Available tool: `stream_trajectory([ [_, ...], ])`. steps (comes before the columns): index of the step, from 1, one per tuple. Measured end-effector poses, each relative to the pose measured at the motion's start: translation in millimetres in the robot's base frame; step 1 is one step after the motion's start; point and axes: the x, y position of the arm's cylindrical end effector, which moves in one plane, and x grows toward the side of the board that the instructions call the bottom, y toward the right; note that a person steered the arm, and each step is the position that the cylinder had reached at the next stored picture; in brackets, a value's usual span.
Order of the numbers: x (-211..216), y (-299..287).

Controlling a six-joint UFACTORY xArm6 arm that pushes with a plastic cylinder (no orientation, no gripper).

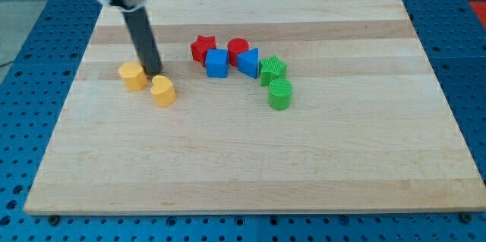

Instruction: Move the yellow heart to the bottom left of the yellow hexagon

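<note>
- The two task blocks sit in the upper left of the frame, close together but with a sliver of board between them. One yellow block (133, 76) lies further left and a touch higher; the other yellow block (162, 90) lies lower and to its right.
- I take the left one for the yellow hexagon and the right one, with a notch at its top, for the yellow heart, though at this size I can't be sure.
- If that reading holds, the heart is at the hexagon's lower right, not its lower left, so I judge the task unfinished: the heart has to be carried round beneath the hexagon to the other side.
- My tip (154, 72) is down on the board just above the gap between the two yellows, right beside both; I can't tell whether it touches either.
- It is a plain dark rod with nothing to open or close, and it holds nothing.
- The wooden board (250, 166) is pale, in jointed strips, smooth-looking, resting on a blue perforated base.
- Near the upper centre lies a cluster of small matt blocks: red star (202, 48), red cylinder (238, 48), blue cube (216, 64), blue triangle (248, 61), a green star-like block (272, 69), a green ribbed cylinder (279, 94).
</note>
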Motion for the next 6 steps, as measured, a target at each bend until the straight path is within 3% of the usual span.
stream_trajectory([
  [3,13.1,135.6],
  [4,50.0,133.1],
  [6,33.1,33.8],
])
